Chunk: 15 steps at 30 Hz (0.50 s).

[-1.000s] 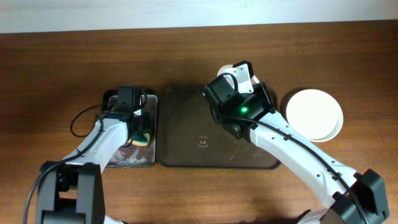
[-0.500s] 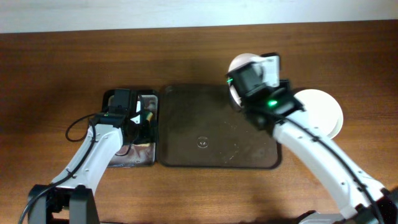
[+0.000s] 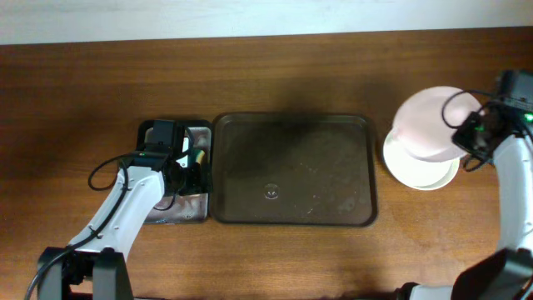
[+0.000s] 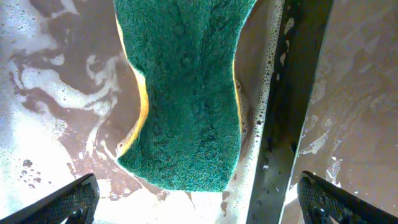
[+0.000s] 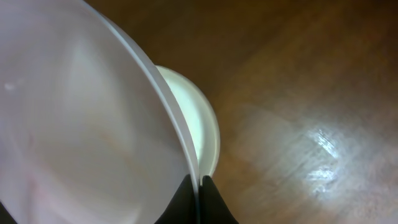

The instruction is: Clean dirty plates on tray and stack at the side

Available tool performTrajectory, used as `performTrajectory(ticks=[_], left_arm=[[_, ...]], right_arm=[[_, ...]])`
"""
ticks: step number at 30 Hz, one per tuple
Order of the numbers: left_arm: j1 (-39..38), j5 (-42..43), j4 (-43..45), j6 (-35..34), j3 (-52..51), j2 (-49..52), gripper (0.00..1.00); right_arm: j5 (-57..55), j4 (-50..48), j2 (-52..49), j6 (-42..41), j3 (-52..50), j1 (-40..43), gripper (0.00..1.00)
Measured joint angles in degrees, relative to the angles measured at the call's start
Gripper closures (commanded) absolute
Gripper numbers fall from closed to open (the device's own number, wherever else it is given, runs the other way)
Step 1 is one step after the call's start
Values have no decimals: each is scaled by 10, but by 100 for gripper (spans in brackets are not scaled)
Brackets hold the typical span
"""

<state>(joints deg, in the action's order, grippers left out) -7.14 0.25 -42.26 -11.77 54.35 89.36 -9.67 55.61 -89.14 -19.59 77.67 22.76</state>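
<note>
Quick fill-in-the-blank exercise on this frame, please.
The right gripper holds a plate by its ____.
That plate hangs over the stack on the ____ side of the brown tray.
The sponge in front of the open left gripper is ____ on top.
Missing: rim; right; green.

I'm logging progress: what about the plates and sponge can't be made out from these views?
Stack count: the held plate covers it, overhead and right wrist.
Whether the held plate is clean: blurred in right wrist, too small overhead.
Sponge, far end: cut off by the left wrist view's top edge.
</note>
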Motion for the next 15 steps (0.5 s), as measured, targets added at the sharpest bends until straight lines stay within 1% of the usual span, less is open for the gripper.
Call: performTrajectory(ticks=[1,3,4,5,6,10,11,13,15], left_arm=[[0,0,0,0,0,0,0],[0,0,0,0,0,0,0],[0,0,0,0,0,0,0],[0,0,0,0,0,0,0],[0,0,0,0,0,0,0],[0,0,0,0,0,0,0],[0,0,2,0,0,0,0],[0,0,17,0,0,0,0],[0,0,29,0,3,0,0]], right_arm=[[10,-1,-18,-1,-3,19,96],[22,2,-41,-1,-11,31,96],[25,1,-50,-1,-13,32,90],[31,1,-58,-1,-14,32,76],[37,1,-63,-3,-14,32,66],[74,1,-66,-5,-14,32,48],[106,1,-66,1,-14,32,43],[173,-3,-66,23,-14,30,38],[249,-4,-66,57,-14,14,31]])
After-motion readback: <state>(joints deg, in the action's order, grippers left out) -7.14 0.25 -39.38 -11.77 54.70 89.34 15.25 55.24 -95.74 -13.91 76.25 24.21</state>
